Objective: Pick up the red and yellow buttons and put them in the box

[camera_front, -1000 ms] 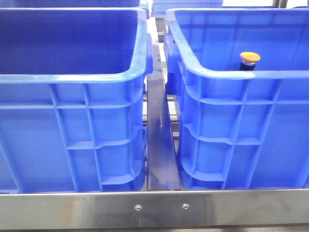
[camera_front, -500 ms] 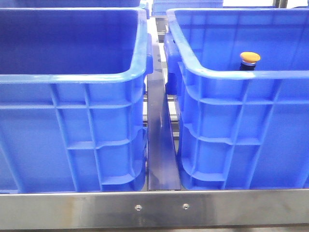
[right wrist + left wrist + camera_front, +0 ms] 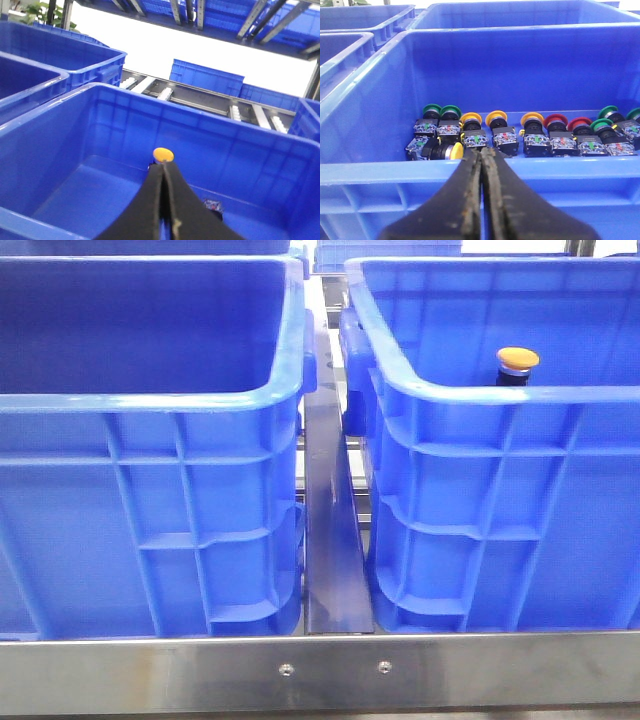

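Behind closed, empty left gripper [image 3: 481, 155], rowed red and yellow mushroom-head buttons [image 3: 520, 131] are awaited for picking; right gripper [image 3: 163, 172] is also closed above the blue ribbed plastic crate [image 3: 65, 150].

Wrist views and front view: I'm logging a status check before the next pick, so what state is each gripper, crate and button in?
Left gripper: shut, holding nothing.
Right gripper: shut, holding nothing.
Left blue plastic crate: open-topped, inside hidden in the front view.
Right blue plastic crate: open-topped, holds two buttons.
Orange-yellow domed push button: upright in the right crate.
Yellow-capped button: lying on its side.
Red-capped buttons: upright in a row.
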Controlling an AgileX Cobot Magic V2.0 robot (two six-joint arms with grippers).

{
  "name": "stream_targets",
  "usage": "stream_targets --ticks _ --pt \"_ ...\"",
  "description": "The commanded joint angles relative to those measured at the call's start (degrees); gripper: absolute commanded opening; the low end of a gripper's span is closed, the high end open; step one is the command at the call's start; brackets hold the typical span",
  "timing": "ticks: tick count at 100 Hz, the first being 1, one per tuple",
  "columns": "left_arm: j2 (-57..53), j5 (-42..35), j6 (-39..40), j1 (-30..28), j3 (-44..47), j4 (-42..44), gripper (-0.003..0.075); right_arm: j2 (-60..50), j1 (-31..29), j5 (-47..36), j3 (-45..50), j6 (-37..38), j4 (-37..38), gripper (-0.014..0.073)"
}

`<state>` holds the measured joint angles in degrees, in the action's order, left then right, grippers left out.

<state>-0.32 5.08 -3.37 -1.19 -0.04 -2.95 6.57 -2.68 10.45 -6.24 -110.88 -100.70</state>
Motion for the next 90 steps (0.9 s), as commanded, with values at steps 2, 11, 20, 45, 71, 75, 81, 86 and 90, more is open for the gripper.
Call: stream_targets --ticks 2,11,20,45,71,75,81,86,90 --pt "-1.7 -4.5 0.5 0.0 1.1 -0.1 -0.002 0.6 0.1 -0.1 -2.0 16.0 14.7 -0.0104" --pt "-1.7 -4.5 0.5 0.0 1.1 -0.1 -0.002 0.5 0.1 0.0 -2.1 39.8 38.6 -0.0104" --pt "-1.7 -4.5 0.5 0.0 1.1 -0.1 -0.002 -1.3 0.5 0.0 -2.0 68.1 65.4 -0.0104" --pt "-1.7 -4.5 0.5 0.0 1.1 -0.1 -0.002 -8.4 0.7 -9.9 6.3 111.5 102.3 -0.0104" --pt "-1.7 -4.5 0.5 0.0 1.1 -0.1 -0.002 -8.3 0.5 -15.6 8.3 112.6 104.1 -0.0104" --pt "-1.7 -4.5 0.5 0.0 1.1 -0.1 -0.002 -8.3 0.5 -18.0 8.3 112.6 104.1 -0.0104" --pt "-1.7 -4.5 0.5 0.0 1.1 -0.1 -0.002 -8.3 0.5 -20.6 8.3 112.6 104.1 -0.0104" --pt "-1.7 -4.5 0.5 0.0 1.1 -0.1 -0.002 -8.3 0.5 -21.0 8.3 112.6 104.1 -0.0104" --pt "-1.7 -4.5 0.5 0.0 1.1 -0.1 -0.002 -8.3 0.5 -20.4 8.3 112.6 104.1 -0.0104"
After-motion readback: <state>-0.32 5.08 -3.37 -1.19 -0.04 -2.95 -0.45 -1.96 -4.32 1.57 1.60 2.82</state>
